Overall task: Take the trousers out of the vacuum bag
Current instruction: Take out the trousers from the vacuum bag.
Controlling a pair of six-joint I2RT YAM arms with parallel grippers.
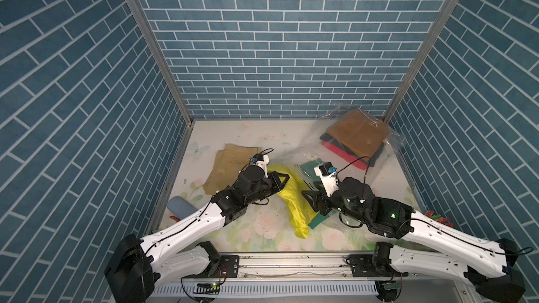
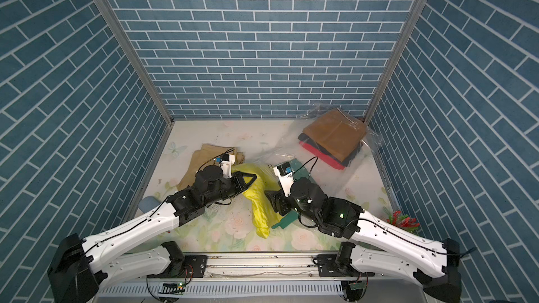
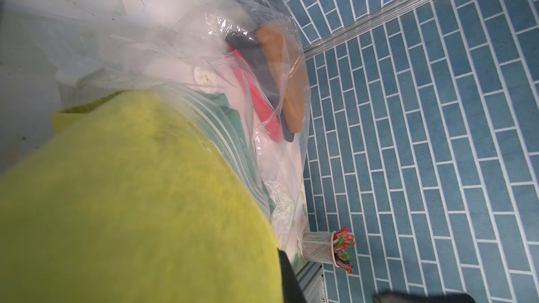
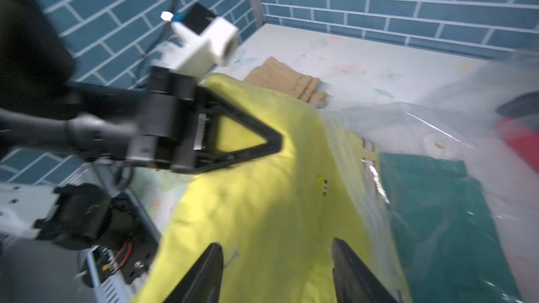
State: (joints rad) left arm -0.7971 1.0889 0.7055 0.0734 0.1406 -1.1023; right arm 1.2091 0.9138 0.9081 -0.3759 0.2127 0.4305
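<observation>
Lime-yellow trousers (image 1: 293, 199): largely out, at mouth of vacuum bag (image 1: 390, 153). My left gripper (image 1: 287, 176) closed, apparently pinching them. Right gripper (image 4: 277, 260) jaws apart, empty. Khaki trousers (image 1: 230, 164): out. Green trousers (image 4: 437, 199), mustard-brown-black-red stack (image 1: 355, 135): inside, to do.

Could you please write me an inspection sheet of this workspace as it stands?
Surface: floral table top, pale, a few specks.
Job's things: khaki trousers lie out on the table; lime-yellow trousers are draped across mid-table with bag plastic at one edge; green trousers lie under the plastic; stack of folded trousers, brown on top, sits inside the vacuum bag by the far corner.
Clutter: grey-blue case at the left edge; mesh pen cup at the right edge.
Grippers: left gripper shut on the lime-yellow trousers; right gripper open above them.
Cables: left wrist cable and right wrist cable loop free; no snag seen.
Surroundings: blue brick-pattern walls on three sides.
</observation>
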